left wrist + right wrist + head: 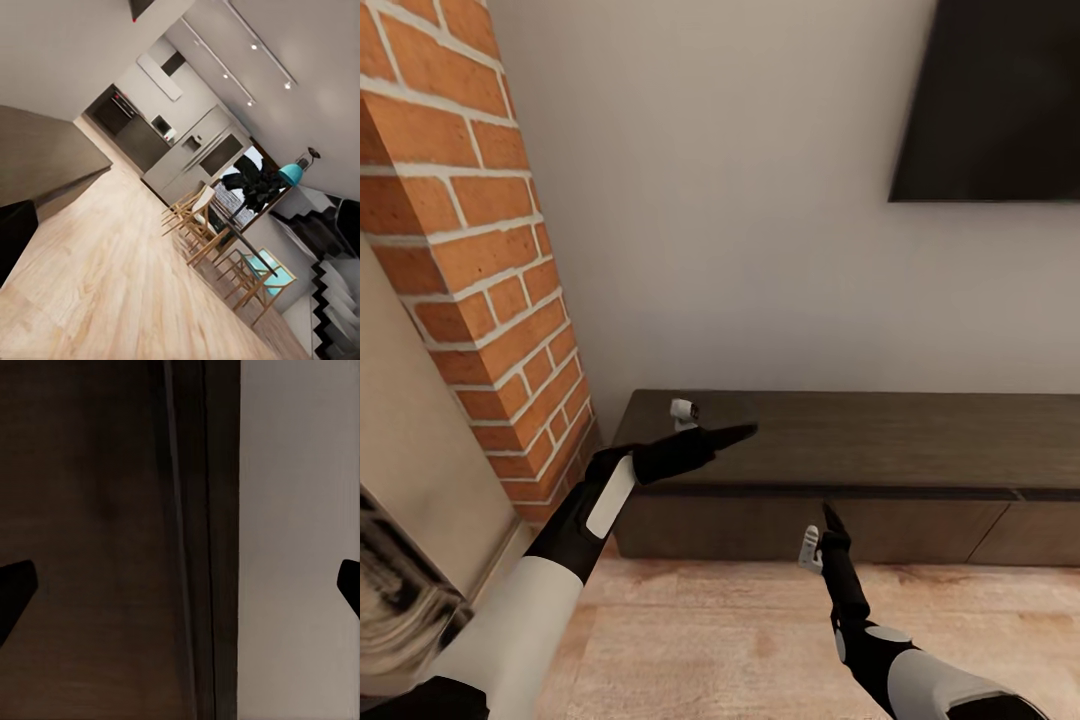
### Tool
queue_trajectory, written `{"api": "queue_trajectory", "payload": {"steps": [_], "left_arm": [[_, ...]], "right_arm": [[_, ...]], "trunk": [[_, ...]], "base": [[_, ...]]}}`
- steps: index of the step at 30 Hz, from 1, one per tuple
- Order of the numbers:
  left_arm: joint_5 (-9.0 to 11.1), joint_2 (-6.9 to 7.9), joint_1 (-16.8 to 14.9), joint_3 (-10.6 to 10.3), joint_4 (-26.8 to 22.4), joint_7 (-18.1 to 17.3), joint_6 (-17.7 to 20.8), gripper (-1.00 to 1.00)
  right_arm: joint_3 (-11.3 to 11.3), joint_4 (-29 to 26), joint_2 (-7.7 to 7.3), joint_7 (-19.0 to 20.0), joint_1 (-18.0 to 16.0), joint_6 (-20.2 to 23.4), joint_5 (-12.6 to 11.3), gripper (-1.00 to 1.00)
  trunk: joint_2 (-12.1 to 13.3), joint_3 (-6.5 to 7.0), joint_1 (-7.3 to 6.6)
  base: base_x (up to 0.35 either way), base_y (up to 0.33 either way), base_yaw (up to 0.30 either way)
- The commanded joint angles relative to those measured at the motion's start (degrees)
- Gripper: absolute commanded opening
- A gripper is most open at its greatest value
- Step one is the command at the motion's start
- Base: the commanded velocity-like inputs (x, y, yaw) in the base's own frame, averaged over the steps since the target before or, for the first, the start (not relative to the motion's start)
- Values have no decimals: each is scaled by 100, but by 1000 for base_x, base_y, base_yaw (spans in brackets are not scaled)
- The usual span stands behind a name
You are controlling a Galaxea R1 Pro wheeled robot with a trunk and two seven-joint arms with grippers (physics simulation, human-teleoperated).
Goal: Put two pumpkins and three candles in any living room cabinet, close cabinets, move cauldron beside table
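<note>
Facing the cabinet [840,440], drawers flush; right end effector [828,520] spread wide, empty (left end effector [735,433]: can't tell). Next, I'd judge: fetching pumpkins.

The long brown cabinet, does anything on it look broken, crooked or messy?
Nothing stands out. The cabinet sits straight against the wall, and its drawer fronts look flush and shut. The left gripper hangs over its top and the right gripper is in front of its drawers, and neither one is holding anything.
</note>
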Motion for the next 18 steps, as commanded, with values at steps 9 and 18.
{"api": "queue_trajectory", "payload": {"steps": [9,18], "left_arm": [[2,0,0,1,-1,0,1,100],[2,0,0,1,39,0,1,100]], "right_arm": [[52,-47,106,215,-12,34,16,100],[61,-50,117,226,-52,-7,10,100]], "trunk": [[-13,-200,23],[-13,-200,23]], "base": [[0,0,0],[0,0,0]]}}
